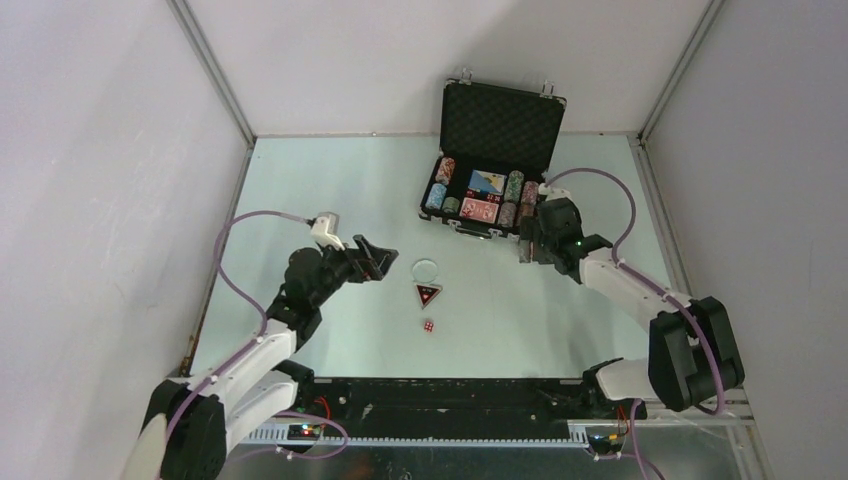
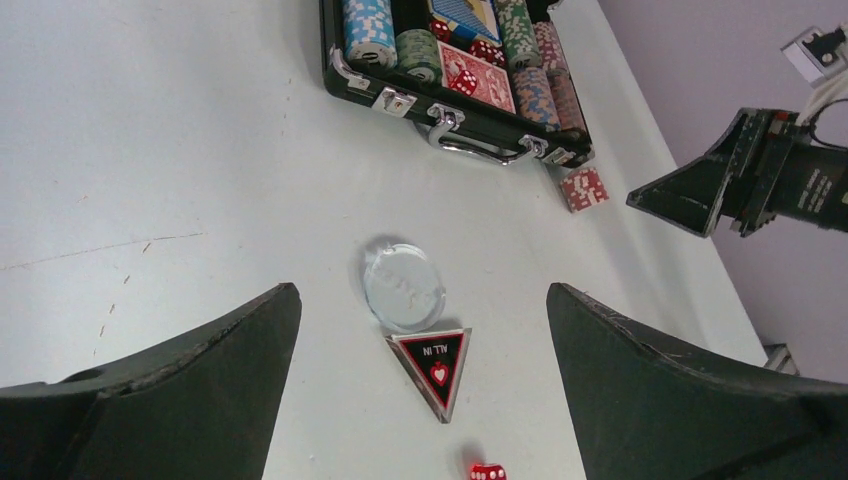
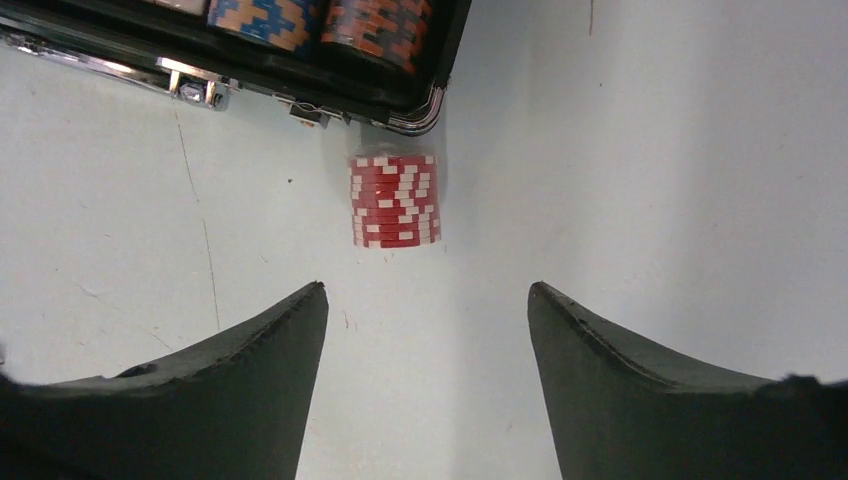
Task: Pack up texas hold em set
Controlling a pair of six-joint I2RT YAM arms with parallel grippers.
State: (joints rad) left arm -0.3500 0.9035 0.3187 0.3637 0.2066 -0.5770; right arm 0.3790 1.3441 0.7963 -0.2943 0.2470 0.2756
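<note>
Right gripper (image 3: 427, 290): jaws apart, nothing between them, held low over the pale green table (image 1: 330, 190). Directly ahead of its fingertips, with a gap of bare table between, sits a short red-and-white striped poker chip stack (image 3: 395, 200). The stack is just beside the front right corner of the small black briefcase with silver trim (image 1: 500, 118). Bare surface runs from the stack to the table's right edge.

Left gripper (image 2: 422, 290): jaws spread wide, empty, held over the table's middle. In front of it lie a clear round token (image 2: 403, 285), just beside that a black triangular token with a red heart (image 2: 435, 365), and nearer the arm bases a red die (image 2: 487, 472). Bare table extends to the left wall.

The briefcase stands open near the far edge, its foam-lined lid upright. The base holds striped chip stacks (image 2: 368, 28), a red-backed card deck (image 2: 480, 75) and a blue-backed card deck (image 2: 465, 15).
</note>
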